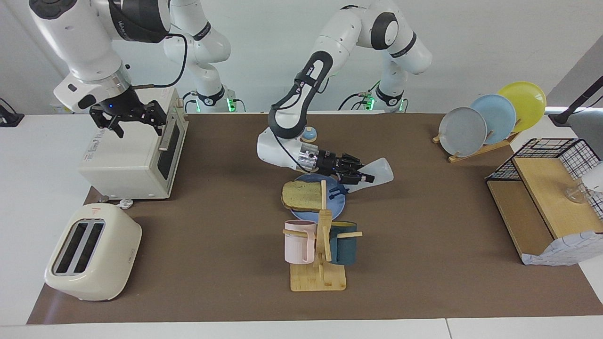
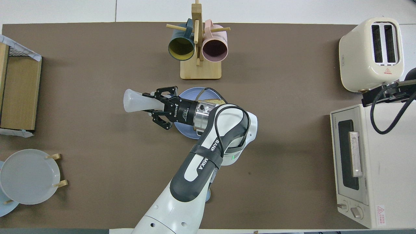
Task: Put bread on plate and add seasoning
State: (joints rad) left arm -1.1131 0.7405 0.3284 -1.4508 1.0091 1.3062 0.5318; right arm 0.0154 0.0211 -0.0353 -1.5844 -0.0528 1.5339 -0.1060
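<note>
Bread plated — seasoning under way, by the look of it.
Toast (image 1: 301, 195) already flat on blue plate (image 1: 335, 203); seasoning bottle (image 1: 377, 170) clenched in left gripper (image 1: 359, 178), tipped sideways over bare table beside plate — shaking probably unfinished. Right gripper (image 1: 126, 120) spread wide, empty, waiting over oven (image 1: 127, 160). Mugs (image 2: 182, 48) hung on stand.

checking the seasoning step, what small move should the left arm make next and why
Probably swing the left end effector back over the squarish tan toast. It grips the tilted translucent white bottle over the bare table just past the round blue plate, so the cap seems off the toast.
</note>
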